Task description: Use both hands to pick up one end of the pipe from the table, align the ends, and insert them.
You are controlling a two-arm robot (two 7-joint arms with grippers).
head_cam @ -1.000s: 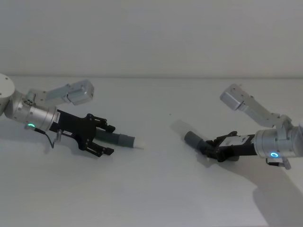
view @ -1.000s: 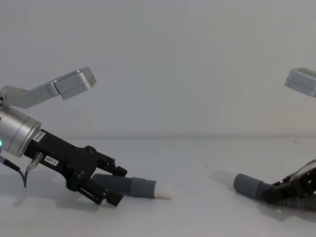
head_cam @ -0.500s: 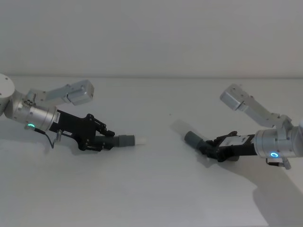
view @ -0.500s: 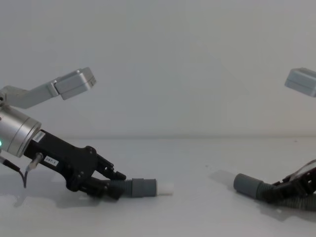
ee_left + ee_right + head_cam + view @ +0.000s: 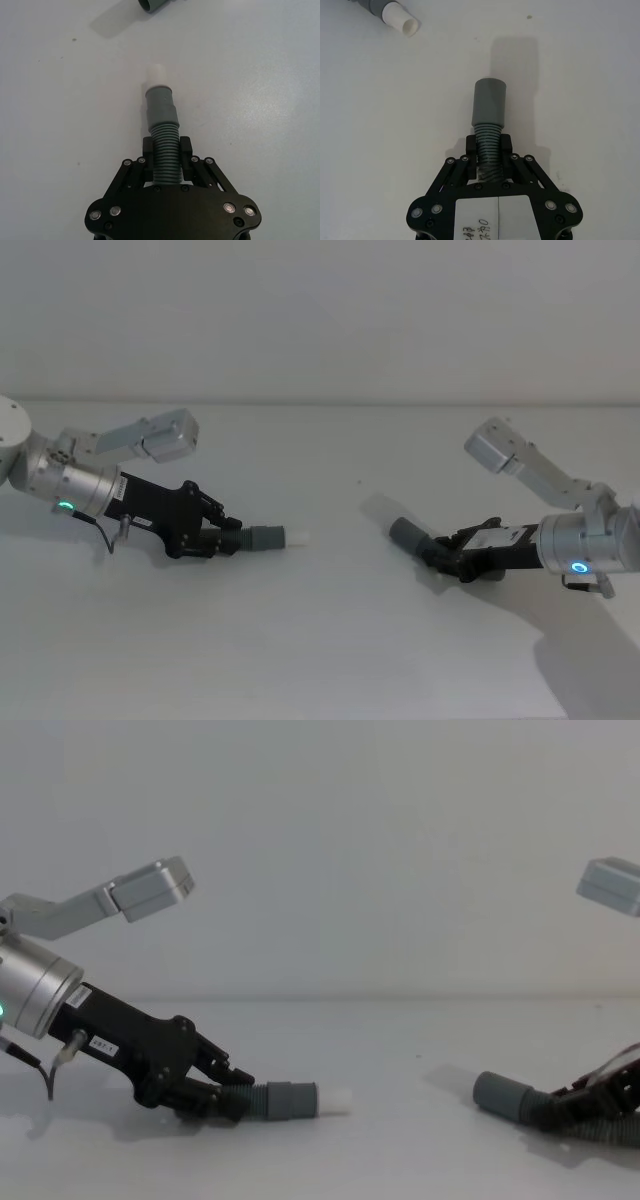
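Low over the table [image 5: 320, 650], the left gripper [image 5: 226, 538] clamps the pipe [image 5: 165, 162] just behind its white-tipped sleeve [image 5: 266, 536] and the right gripper [image 5: 443, 556] clamps it behind the open cuff [image 5: 408, 534], leaving both jutting free, facing each other yet well apart, for aligning.

Lab-like: plain white table [image 5: 330, 650], wall [image 5: 320, 310]
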